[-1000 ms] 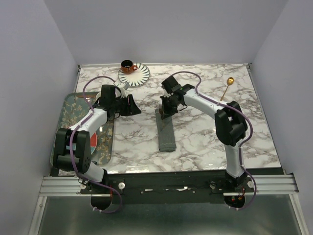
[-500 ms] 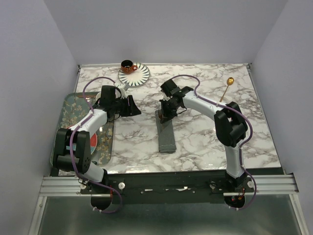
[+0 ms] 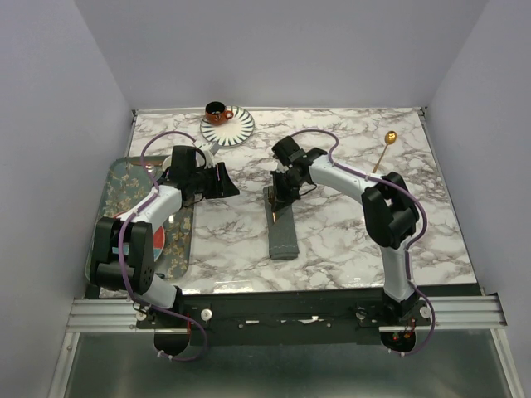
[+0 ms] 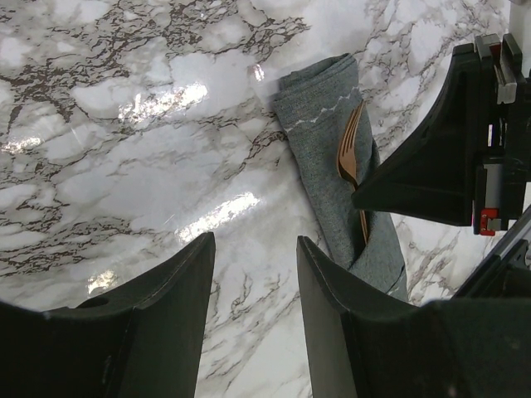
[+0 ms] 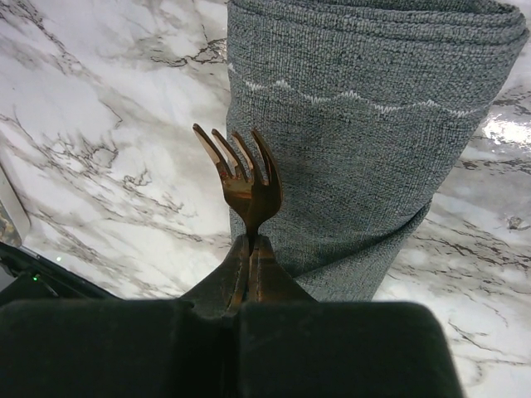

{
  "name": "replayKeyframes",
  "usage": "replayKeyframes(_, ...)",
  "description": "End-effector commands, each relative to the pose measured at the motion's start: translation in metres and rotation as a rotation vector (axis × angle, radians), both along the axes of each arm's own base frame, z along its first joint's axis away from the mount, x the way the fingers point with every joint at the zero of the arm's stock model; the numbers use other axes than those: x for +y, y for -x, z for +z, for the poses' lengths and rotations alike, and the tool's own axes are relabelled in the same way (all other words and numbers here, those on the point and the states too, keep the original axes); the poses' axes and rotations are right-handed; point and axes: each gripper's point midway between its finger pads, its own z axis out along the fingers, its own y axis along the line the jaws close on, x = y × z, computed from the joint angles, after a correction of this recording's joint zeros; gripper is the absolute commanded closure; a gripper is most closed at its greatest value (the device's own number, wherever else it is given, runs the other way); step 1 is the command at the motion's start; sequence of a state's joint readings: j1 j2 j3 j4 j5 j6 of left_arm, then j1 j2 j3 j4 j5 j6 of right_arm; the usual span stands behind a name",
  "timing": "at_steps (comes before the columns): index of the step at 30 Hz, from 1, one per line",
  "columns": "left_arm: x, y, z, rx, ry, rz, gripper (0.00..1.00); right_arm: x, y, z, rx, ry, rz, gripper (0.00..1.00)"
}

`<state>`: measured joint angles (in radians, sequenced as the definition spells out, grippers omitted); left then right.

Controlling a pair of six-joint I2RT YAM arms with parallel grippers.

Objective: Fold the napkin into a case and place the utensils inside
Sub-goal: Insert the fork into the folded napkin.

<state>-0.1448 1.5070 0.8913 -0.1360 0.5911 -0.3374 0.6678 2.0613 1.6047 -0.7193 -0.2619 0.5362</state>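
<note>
**A:** Well, we start at the left. What is our left gripper doing next to the tray?

**B:** It carries nothing. Its jaws stand apart above the bare marble table, and its camera looks toward the case. We think it waits there so it can steady the case if it slides.

**A:** And the cup on the striped saucer?

**B:** They are at the far edge, well apart from the work. We do not need them.

**A:** Then the middle. Where does the case lie?

**B:** It is folded long and narrow, near the middle of the table, between our two arms.

**A:** And our right gripper?

**B:** It is clenched on the fork, just under the tines, which lie over one long edge of the case. The handle is hidden below the fingers, so we cannot tell if it is inside the fold. We judge that a grip so near the head helps us to steer the handle in.

**A:** What remains?

**B:** The spoon remains. It lies alone toward the far right corner, well apart from the case.
</note>
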Motion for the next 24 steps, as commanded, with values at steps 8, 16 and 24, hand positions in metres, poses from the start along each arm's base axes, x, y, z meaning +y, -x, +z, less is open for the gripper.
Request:
replayKeyframes(8, 0.002, 0.004, 0.003, -0.022, -0.002, -0.018, 0.46, 0.0, 0.008, -0.01, 0.045, 0.026, -0.019, 0.7)
replayKeyframes(16, 0.002, 0.003, 0.009, -0.029, -0.021, -0.044, 0.46, -0.009, -0.027, 0.05, -0.146, 0.008, -0.026, 0.56)
replayKeyframes(24, 0.003, 0.002, 0.015, -0.059, -0.036, -0.061, 0.46, -0.176, -0.126, 0.097, -0.357, 0.102, -0.282, 0.4)
